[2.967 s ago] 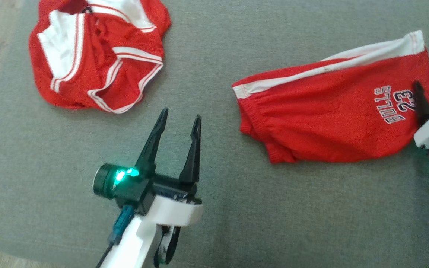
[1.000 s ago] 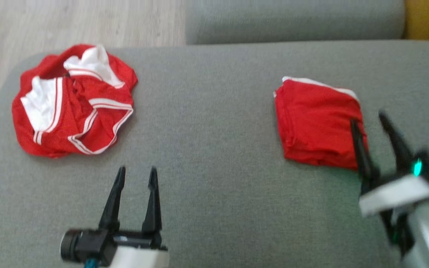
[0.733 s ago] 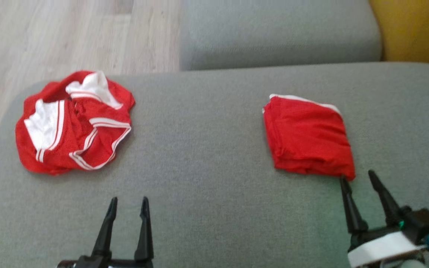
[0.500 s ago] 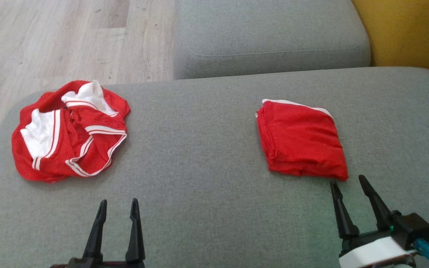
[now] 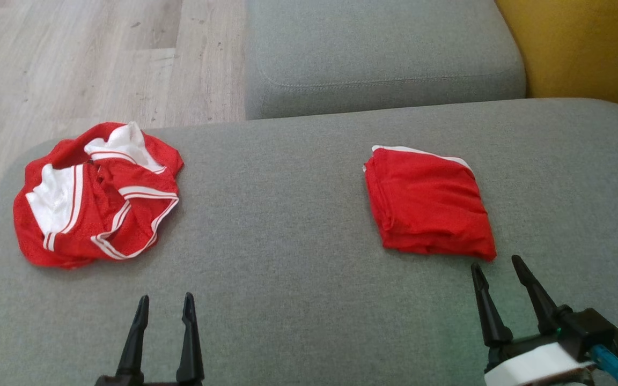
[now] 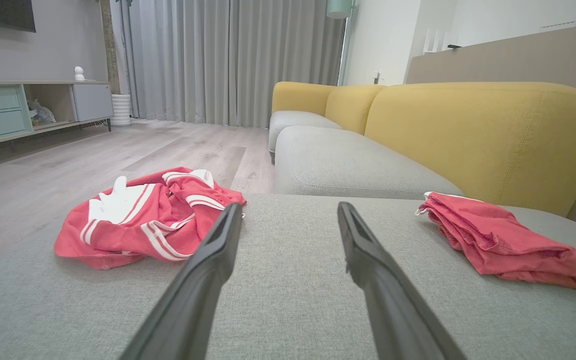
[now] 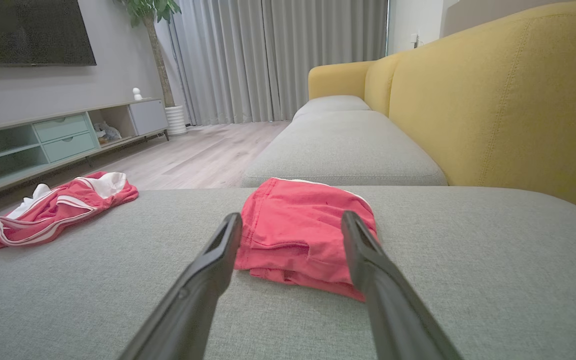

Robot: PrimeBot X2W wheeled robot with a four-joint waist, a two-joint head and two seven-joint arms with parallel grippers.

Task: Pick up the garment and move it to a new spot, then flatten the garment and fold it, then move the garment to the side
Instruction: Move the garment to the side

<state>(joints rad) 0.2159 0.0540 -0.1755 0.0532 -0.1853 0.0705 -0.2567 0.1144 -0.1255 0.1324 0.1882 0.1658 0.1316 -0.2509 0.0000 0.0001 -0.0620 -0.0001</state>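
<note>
So the crumpled red mesh jersey with white panels and red-and-white striped trim (image 5: pixel 100 198) is lying in a heap at the left end of the grey fabric sofa seat (image 5: pixel 287 257), right by the edge next to the floor. The left gripper (image 5: pixel 165 297) is spread wide and empty, near the jersey but clear of it. The right gripper (image 5: pixel 495 262) is spread and empty too, its tips just short of the folded plain red cloth with a white corner (image 5: pixel 429 206) over on the right.

We saw a grey sofa seat (image 5: pixel 309 300) with a yellow backrest (image 6: pixel 483 135) on the right, pale wood floor (image 6: pixel 68 165) to the left, and grey curtains (image 6: pixel 228 60) at the far end.
</note>
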